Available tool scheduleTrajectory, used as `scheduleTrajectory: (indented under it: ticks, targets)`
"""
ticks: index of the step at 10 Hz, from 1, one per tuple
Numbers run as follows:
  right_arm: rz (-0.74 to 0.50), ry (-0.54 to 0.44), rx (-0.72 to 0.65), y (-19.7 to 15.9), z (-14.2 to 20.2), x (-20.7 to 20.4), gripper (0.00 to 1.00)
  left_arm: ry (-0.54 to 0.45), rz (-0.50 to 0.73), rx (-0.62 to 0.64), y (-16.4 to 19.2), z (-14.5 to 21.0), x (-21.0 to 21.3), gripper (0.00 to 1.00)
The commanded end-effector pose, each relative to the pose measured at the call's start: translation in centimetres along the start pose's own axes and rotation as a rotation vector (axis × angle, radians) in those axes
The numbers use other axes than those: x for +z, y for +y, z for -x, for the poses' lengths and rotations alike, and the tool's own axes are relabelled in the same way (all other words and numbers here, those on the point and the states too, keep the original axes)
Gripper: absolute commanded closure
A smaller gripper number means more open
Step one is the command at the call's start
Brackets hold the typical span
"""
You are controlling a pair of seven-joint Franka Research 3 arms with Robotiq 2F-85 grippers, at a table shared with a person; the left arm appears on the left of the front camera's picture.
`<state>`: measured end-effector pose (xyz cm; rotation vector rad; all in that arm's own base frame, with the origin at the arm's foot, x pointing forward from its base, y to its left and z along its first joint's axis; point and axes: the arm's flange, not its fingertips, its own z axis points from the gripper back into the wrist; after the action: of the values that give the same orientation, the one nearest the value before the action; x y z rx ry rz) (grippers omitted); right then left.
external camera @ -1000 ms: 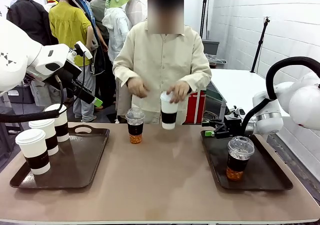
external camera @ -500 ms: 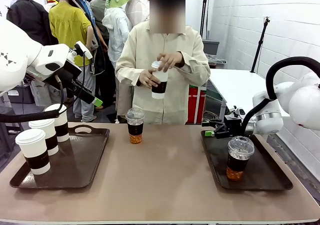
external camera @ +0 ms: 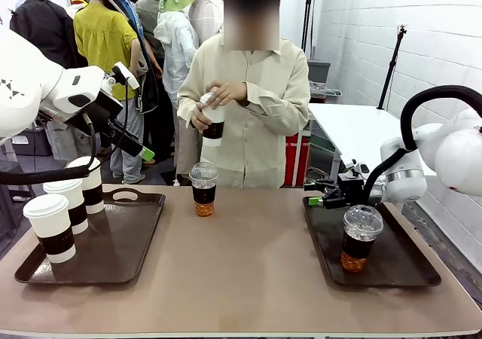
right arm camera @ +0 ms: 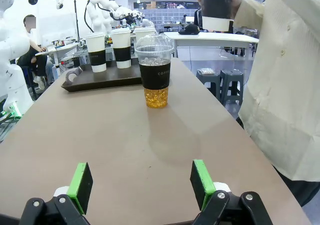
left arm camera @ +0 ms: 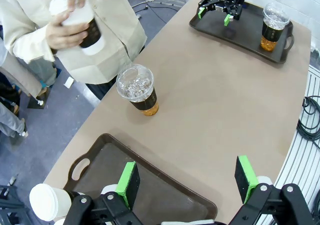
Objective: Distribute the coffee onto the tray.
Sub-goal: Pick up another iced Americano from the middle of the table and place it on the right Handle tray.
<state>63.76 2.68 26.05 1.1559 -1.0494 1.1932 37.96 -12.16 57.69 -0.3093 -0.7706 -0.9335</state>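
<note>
TABLE SET FOR COFFEE: A wide stretch of bare tan tabletop [external camera: 241, 279] lies open between two dark brown plastic trays. The left tray [external camera: 124, 241] sits at 9 o'clock and the right tray [external camera: 403, 267] at 3 o'clock, each close to its side edge of the table. Three white lidded paper cups with dark brown sleeves [external camera: 51, 226] crowd the left tray's outer side, leaving its inner half bare. One clear dome-lidded plastic cup of amber-brown drink [external camera: 360, 237] stands in the middle of the right tray. A second clear domed cup [external camera: 202, 188] stands alone at 12 o'clock, near the table's far edge, in front of a person in a cream shirt [external camera: 263, 128]. The person's hands [external camera: 224, 93] clasp a fourth white sleeved cup [external camera: 213, 122] at chest height, off the table. The left gripper [left arm camera: 186, 181] hangs high above the left tray, jaws spread wide, grasping nothing. The right gripper [right arm camera: 141, 182] hovers low over the far end of the right tray, aimed toward 9 o'clock, jaws likewise wide apart and empty. Faint print on the lone cup's dark band appears to read "COFFEE"
</note>
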Motion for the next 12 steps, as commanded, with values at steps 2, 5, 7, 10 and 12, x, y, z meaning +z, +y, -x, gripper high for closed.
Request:
scheduleTrajectory:
  ticks: [2, 5, 7, 10, 12]
  targets:
    - [0.014, -0.009, -0.004, -0.8, -0.6, -1.5, 0.0, -0.002, 0.004, 0.004, 0.1, 0.1, -0.1, 0.0]
    - [-0.012, -0.001, -0.012, -3.2, -1.8, -4.8, 0.0, -0.002, 0.004, 0.004, 0.1, 0.1, -0.1, 0.0]
    - [-0.025, -0.008, -0.018, -4.5, -2.5, -7.2, 0.0, -0.002, 0.004, 0.004, 0.1, 0.1, -0.1, 0.0]
    - [-0.05, -0.011, -0.028, -5.7, -3.4, -10.8, 0.0, -0.002, 0.004, 0.004, 0.1, 0.1, -0.1, 0.0]
    - [-0.05, 0.006, -0.016, -5.8, -3.4, -12.9, 0.0, -0.002, 0.004, 0.004, 0.1, 0.1, -0.1, 0.0]
